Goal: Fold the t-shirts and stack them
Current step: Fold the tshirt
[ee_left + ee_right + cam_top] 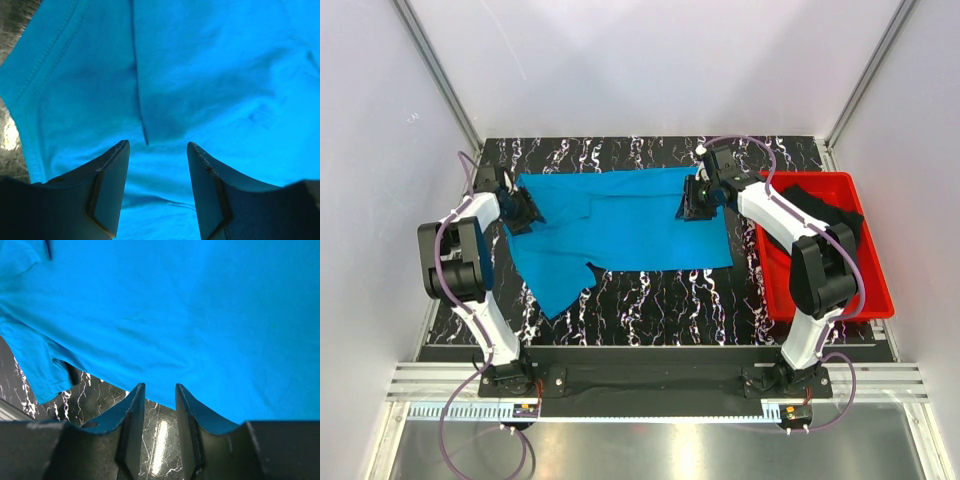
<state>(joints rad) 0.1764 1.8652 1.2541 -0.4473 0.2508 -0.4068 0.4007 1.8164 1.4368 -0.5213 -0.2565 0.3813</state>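
Currently, find bright sky-blue cloth t-shirt spread flat on black marbled table, lying lengthwise from 9 to 3 o'clock. Judge neck end toward 9, straight hem toward 3, one sleeve pointing to 7 o'clock. Note left hand over 9 o'clock end, fingers apart, clamping nothing. Note right hand near far 3 o'clock corner, fingers narrowly apart well above cloth. Treat each end as nearest its own hand. Find plain black cloth t-shirt bunched in red plastic tray at 3 o'clock.
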